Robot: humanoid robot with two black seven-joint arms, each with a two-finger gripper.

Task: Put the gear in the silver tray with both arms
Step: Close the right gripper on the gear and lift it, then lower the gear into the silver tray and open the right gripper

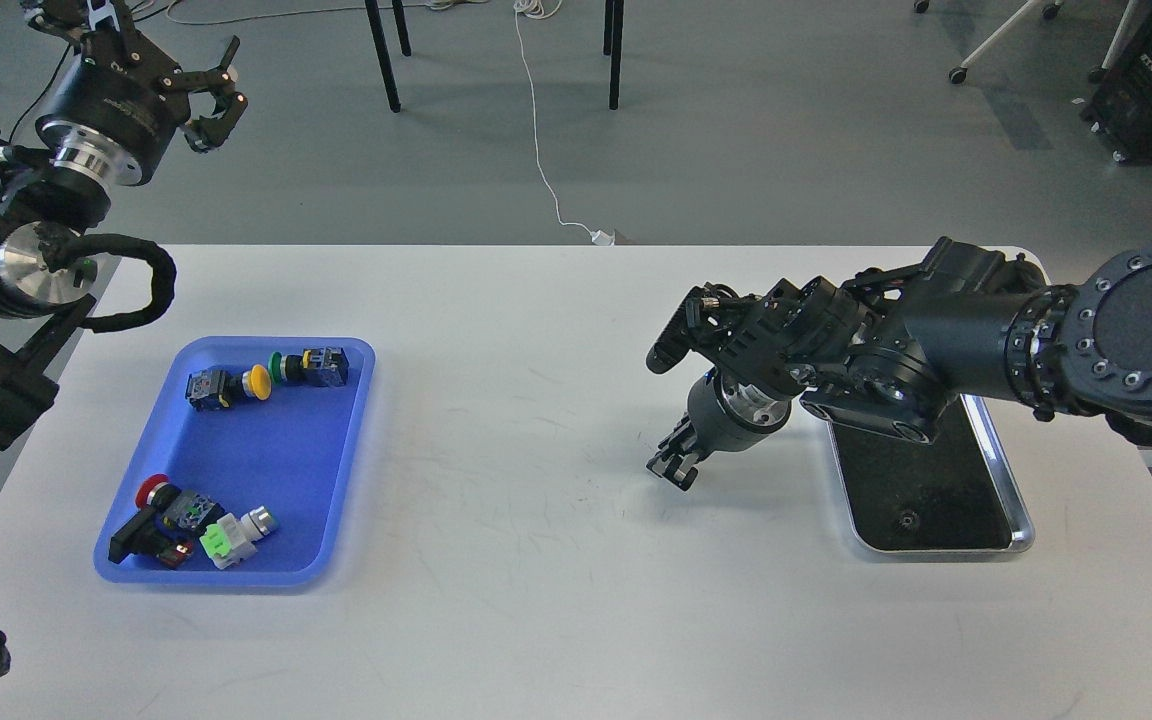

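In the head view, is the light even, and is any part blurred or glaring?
Head view: soft, even light, weak shadows on the white table; the silver tray shows a bright rim and a dark mirror-like bottom; the blue tray looks saturated; everything is sharp.

2 black arms [976,320] with silver ring joints, ribbed black cable hoses [141,285], screw-ringed round cap.

My view is bright and evenly lit, with soft light from above. The white desk [536,560] is nearly washed out, showing only faint scuffs. Shadows are soft and short: a pale one under my right arm [946,330], and a thin one around the blue tray [361,400]. The silver tray [1021,520] glints along its rim. Focus is sharp throughout, though my dark arms lose detail.
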